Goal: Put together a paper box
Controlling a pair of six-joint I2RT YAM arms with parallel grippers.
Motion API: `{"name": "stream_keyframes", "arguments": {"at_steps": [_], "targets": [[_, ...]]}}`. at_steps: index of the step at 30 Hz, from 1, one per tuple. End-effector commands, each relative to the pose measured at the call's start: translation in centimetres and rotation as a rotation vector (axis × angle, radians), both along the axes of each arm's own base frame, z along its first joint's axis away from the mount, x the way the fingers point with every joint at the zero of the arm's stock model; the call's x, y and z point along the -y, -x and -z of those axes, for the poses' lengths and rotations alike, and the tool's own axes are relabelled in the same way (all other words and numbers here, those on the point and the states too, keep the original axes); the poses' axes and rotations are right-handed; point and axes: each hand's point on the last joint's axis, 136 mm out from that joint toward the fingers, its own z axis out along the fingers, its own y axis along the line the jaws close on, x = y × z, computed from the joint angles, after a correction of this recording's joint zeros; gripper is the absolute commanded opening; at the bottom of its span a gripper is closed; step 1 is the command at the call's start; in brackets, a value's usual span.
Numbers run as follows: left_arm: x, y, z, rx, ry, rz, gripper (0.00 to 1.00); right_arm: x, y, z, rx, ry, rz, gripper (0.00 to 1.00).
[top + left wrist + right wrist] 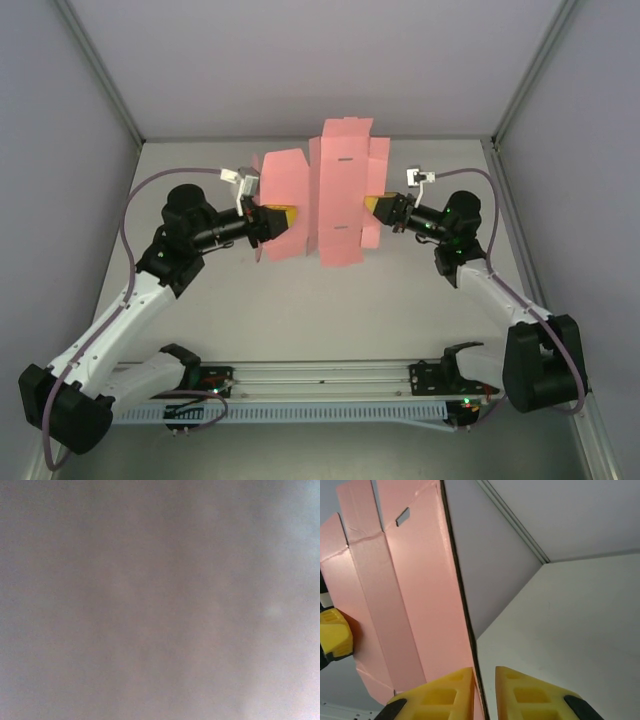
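Note:
The paper box [340, 200] is a flat pink die-cut sheet with flaps and slots, held upright in the air above the table between both arms. My left gripper [283, 216] meets its left flap and looks shut on it; that flap lies so close to the left wrist camera that the paper box [150, 600] is a pinkish-grey blur there. My right gripper [376, 207] holds the sheet's right edge. In the right wrist view the card [415, 595] runs edge-on between my yellow fingertips [484, 672]. One yellow finger [332, 635] of the left gripper presses the card's far face.
The white table [330, 310] lies below the sheet, closed in by grey walls at the back and both sides. A metal rail [320, 385] with the arm bases runs along the near edge.

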Motion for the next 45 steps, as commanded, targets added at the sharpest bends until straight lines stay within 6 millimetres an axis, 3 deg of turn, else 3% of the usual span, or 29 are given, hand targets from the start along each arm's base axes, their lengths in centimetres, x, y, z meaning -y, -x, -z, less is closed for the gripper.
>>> {"name": "stream_keyframes", "arguments": {"at_steps": [1, 4, 8, 13, 16, 17, 19, 21, 23, 25, 28, 35, 39, 45], "targets": [[-0.8, -0.4, -0.7, 0.055, -0.005, -0.052, 0.29, 0.7, -0.7, -0.1, 0.019, 0.064, 0.061, 0.18], [-1.0, -0.6, -0.4, 0.047, -0.013, -0.064, 0.28, 0.7, -0.5, -0.2, 0.027, 0.069, 0.055, 0.12], [-1.1, -1.0, 0.0, 0.031, -0.019, -0.082, 0.28, 0.6, -0.4, -0.2, 0.02, 0.064, 0.045, 0.15], [-1.3, -1.4, 0.4, 0.021, -0.032, -0.106, 0.28, 0.5, -0.4, 0.0, 0.021, 0.075, 0.044, 0.01], [-1.8, -2.2, 1.3, -0.004, -0.062, -0.158, 0.31, 0.9, -1.1, 1.3, -0.012, 0.139, 0.088, 0.0], [-2.1, -2.6, 2.0, -0.024, -0.079, -0.188, 0.43, 1.0, -1.3, 1.7, -0.026, 0.165, 0.097, 0.0], [-3.1, -3.7, 4.2, -0.086, -0.139, -0.275, 0.56, 1.0, -1.7, 3.1, -0.061, 0.232, 0.122, 0.0], [-4.9, -5.0, 7.4, -0.175, -0.222, -0.404, 0.86, 1.1, -2.0, 5.3, -0.113, 0.331, 0.147, 0.0], [-7.1, -5.7, 10.9, -0.262, -0.316, -0.537, 1.0, 1.0, -2.3, 8.0, -0.172, 0.434, 0.162, 0.0], [-9.3, -5.7, 14.4, -0.339, -0.403, -0.65, 1.0, 0.7, -2.3, 11.0, -0.252, 0.509, 0.143, 0.0], [-11.3, -4.9, 17.9, -0.415, -0.492, -0.727, 1.0, 0.4, -2.7, 14.7, -0.319, 0.637, 0.126, 0.0], [-14.2, -4.3, 21.1, -0.475, -0.597, -0.852, 1.0, 1.8, -4.9, 19.0, -0.28, 1.002, 0.195, 0.0], [-12.0, -4.9, 21.5, -0.479, -0.55, -0.765, 1.0, 3.3, -6.7, 19.5, -0.196, 1.269, 0.289, 0.0], [-4.5, -5.0, 20.9, -0.491, -0.325, -0.414, 1.0, 0.7, -8.5, 17.2, 0.028, 1.371, 0.322, 0.0]]}}
